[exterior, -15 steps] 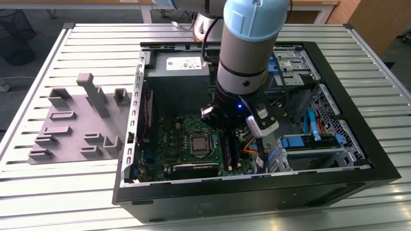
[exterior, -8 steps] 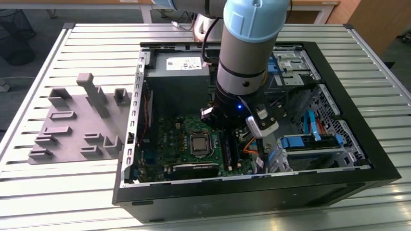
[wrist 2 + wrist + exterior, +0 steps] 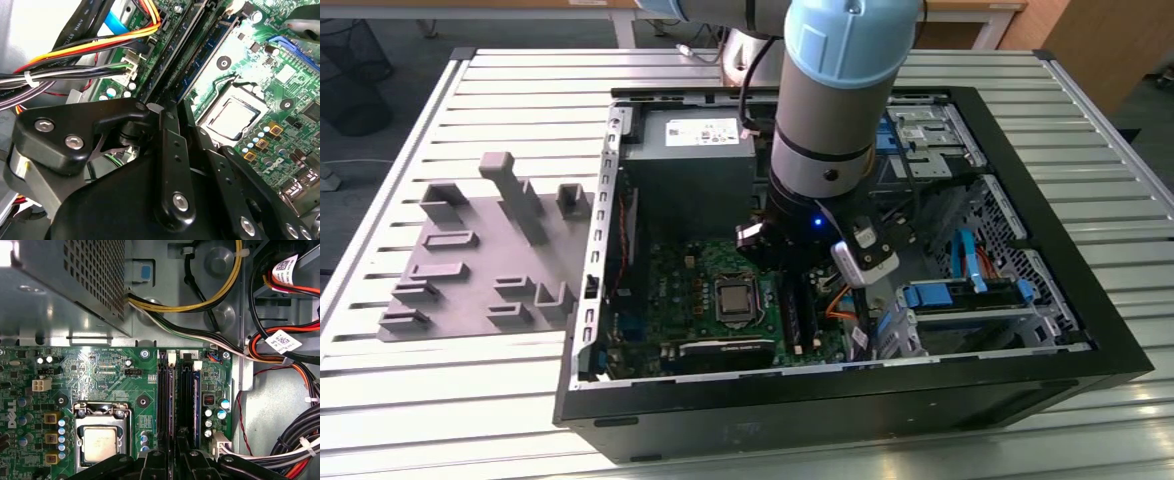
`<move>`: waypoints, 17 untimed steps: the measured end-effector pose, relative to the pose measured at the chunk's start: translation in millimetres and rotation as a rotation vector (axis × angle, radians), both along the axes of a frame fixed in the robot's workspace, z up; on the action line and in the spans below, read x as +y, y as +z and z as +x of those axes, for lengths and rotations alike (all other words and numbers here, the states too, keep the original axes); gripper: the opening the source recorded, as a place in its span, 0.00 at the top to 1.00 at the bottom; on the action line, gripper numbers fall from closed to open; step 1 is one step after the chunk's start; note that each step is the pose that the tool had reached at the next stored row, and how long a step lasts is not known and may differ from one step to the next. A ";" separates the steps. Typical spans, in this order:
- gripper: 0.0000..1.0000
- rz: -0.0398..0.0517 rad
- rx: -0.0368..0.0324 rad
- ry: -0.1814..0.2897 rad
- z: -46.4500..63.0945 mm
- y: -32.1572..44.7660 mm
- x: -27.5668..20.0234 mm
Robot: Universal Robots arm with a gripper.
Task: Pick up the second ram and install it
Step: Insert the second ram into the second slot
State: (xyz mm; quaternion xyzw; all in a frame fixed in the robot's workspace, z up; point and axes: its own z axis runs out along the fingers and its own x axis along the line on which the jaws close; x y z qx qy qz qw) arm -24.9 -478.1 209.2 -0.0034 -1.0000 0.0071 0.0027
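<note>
First wrist view: gripper (image 3: 172, 460) over seated second ram (image 3: 196, 405).

The long, narrow blue circuit-board ram stick (image 3: 196, 405) stands on edge in a black slot near the green motherboard's (image 3: 105, 370) edge.

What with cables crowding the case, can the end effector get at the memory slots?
Probably yes: the end effector hangs right at the memory slots, and the cables run beside the board, not across the slots.
</note>
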 end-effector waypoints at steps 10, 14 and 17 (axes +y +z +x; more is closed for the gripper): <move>0.79 0.0000 0.0027 0.000 0.0 14.2 0.0; 0.79 -0.0001 0.0062 0.000 0.1 19.4 0.0; 0.79 0.0002 0.0073 0.000 0.1 22.3 0.1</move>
